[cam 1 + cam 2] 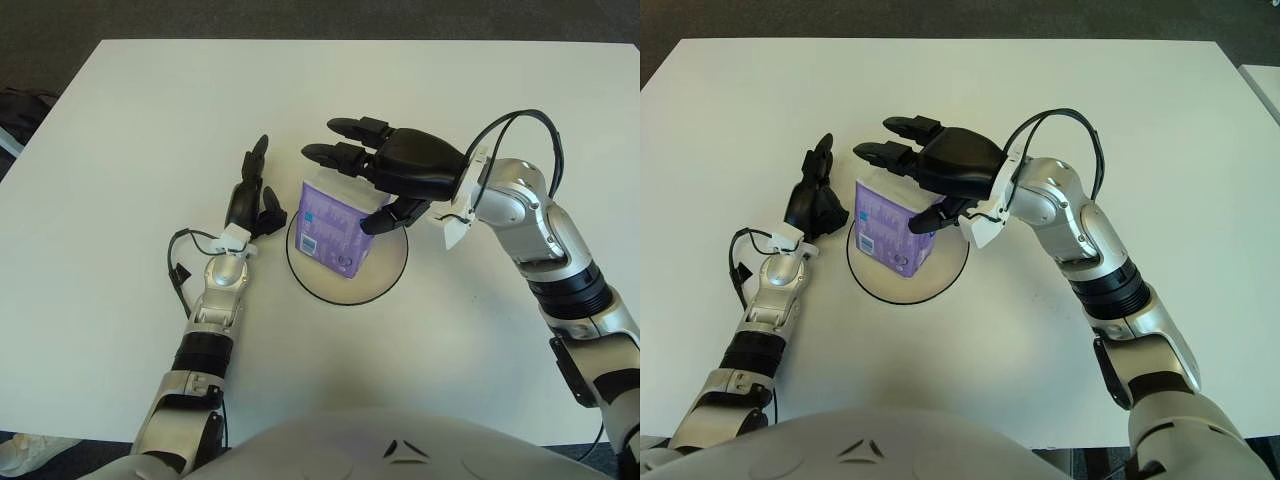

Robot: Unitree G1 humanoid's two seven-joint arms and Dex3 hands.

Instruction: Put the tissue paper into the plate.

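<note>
A purple tissue pack (333,232) stands on its end inside the white, dark-rimmed plate (392,272) at mid-table. My right hand (350,182) hovers over the pack's top with its fingers stretched out to the left. Its thumb (380,222) is by the pack's upper right edge, and the hand is not closed around the pack. My left hand (252,200) is just left of the plate with straight, open fingers pointing away from me. It is a small gap apart from the pack and holds nothing.
The white table (130,130) extends around the plate on all sides, with dark floor beyond its far edge. A black cable (515,125) loops above my right wrist. Another thin cable (178,262) hangs by my left forearm.
</note>
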